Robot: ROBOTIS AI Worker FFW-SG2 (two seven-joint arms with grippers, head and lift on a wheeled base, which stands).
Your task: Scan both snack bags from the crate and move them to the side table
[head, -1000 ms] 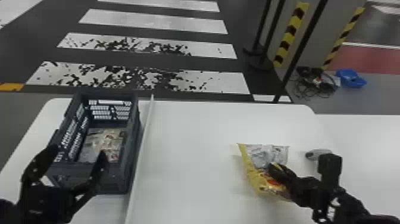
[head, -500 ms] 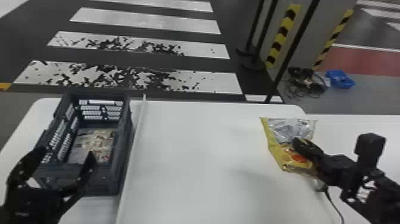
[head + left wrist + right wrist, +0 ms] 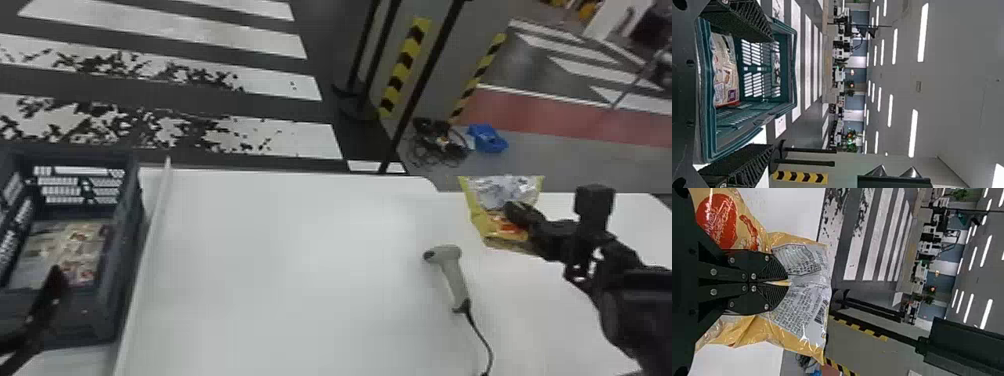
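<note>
Pinching the snack bag (image 3: 499,191), the right arm (image 3: 521,215) has its jaws closed.

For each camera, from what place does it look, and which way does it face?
Head view: on the head, facing forward and down at white table, crate, barcode scanner; right arm, one left finger show.
Left wrist view: on that wrist, facing out over the crate; left pincer shows, open.
Right wrist view: on that wrist, facing along the snack bag; right pincer shows, closed on it.
Shared: crate, head and left wrist; snack bag, head and right wrist.
</note>
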